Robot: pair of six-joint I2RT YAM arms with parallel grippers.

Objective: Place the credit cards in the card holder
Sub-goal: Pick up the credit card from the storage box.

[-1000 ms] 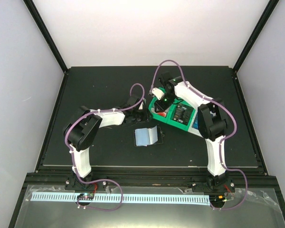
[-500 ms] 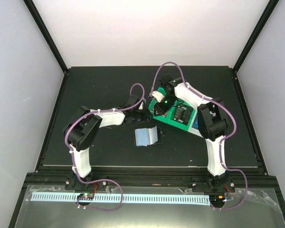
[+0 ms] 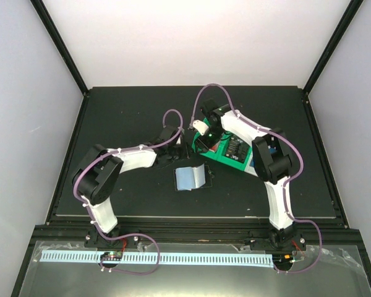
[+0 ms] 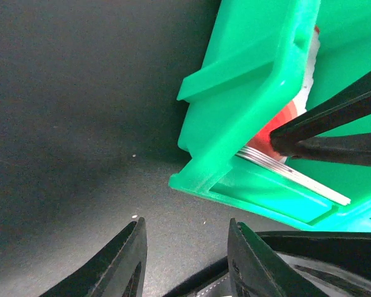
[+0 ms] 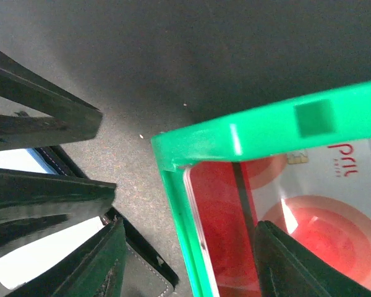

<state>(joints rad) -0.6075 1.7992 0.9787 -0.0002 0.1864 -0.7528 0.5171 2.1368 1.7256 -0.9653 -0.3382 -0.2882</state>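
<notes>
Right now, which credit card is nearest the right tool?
The red-and-white card, in the green bin right under the open right tool; the pale blue card holder lies outside the bin.

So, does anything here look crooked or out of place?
Only mildly. The green bin sits skewed to the edges of the table, and the red-and-white cards inside it are pushed into one corner. Nothing looks spilled or broken.
</notes>
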